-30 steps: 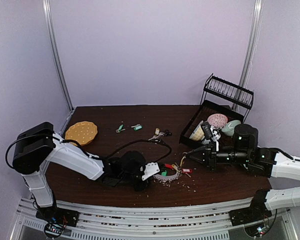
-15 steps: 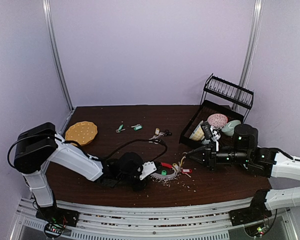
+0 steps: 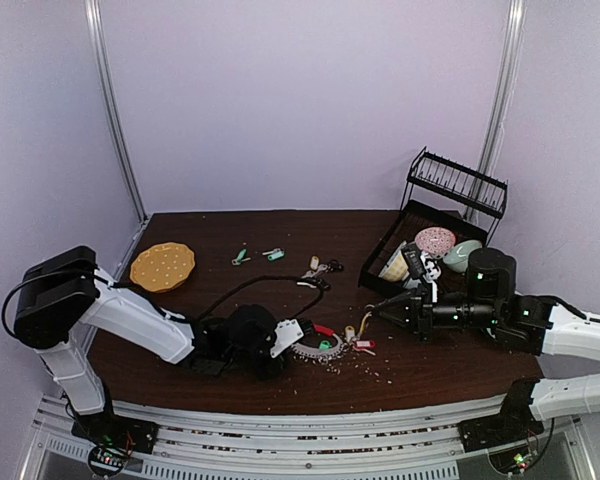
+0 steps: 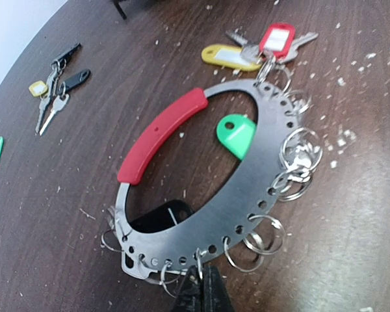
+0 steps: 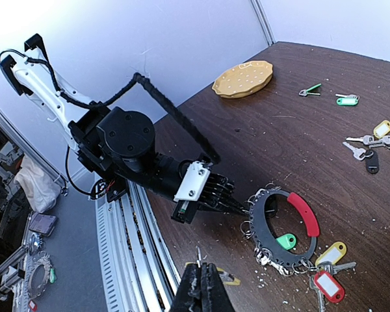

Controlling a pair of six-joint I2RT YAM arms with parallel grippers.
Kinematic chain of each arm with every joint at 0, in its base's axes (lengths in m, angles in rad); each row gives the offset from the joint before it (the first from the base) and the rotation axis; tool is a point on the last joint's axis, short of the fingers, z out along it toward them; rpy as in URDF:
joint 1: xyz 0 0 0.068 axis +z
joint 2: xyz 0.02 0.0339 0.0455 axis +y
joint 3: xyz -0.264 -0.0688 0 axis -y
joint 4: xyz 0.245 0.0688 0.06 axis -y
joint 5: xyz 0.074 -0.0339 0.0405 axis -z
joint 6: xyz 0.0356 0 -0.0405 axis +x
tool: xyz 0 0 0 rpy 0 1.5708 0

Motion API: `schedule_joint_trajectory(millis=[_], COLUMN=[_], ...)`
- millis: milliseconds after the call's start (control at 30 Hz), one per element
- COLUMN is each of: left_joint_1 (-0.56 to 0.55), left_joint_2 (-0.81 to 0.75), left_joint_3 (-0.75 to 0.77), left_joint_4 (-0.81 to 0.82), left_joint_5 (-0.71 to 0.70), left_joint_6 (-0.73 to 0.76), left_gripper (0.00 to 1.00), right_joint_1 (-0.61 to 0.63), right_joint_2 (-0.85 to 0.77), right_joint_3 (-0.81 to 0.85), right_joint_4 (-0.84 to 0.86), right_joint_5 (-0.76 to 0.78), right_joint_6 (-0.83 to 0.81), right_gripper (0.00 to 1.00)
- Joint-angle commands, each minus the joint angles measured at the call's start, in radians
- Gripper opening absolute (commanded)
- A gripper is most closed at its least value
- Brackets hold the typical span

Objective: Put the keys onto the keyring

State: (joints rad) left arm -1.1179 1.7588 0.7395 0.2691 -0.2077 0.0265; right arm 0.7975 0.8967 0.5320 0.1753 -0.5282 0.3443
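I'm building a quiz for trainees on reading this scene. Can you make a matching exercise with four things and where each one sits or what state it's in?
Things:
1. keyring
2. red-tagged key
3. yellow disc
4. dish rack

Places or states:
A. back-right corner of the table
B. gripped at its rim by the left gripper
C. back-left part of the table
D. next to a yellow tag, just outside the loop

Pairs: 1-B, 2-D, 3-C, 4-A
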Motion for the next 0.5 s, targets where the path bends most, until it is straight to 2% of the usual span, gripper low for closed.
schedule_joint_trajectory(millis=[0,67,133,400,467], left_joint_1=[0.015,0.036,0.057,0.073,0.073], left_joint_2=[-0.075,-0.075,-0.054,0.057,0.048], left_joint_3=[-0.025,-0.023,-0.012,0.052,0.04], left_joint_4=[0.084,0.09,0.071,-0.033,-0.017], left_joint_5=[0.133,0.292,0.373,0.348,0.327], left_joint_6=[-0.017,-0.037,-0.056,-0.042,-0.057], left_gripper=[0.0,0.0,0.0,0.0,0.08], right_joint_1=[-0.004,-0.004,-0.004,-0.004,-0.003], right_joint_2=[-0.002,-0.004,-0.004,-0.007,-0.01], right_joint_3=[0.003,0.004,0.002,0.001,0.0], right_joint_4=[0.029,0.029,0.029,0.033,0.031], right_joint_5=[-0.015,-0.016,-0.018,-0.022,-0.023], right_joint_6=[0.001,0.002,0.004,0.01,0.011], right_gripper=[0.0,0.0,0.0,0.0,0.0])
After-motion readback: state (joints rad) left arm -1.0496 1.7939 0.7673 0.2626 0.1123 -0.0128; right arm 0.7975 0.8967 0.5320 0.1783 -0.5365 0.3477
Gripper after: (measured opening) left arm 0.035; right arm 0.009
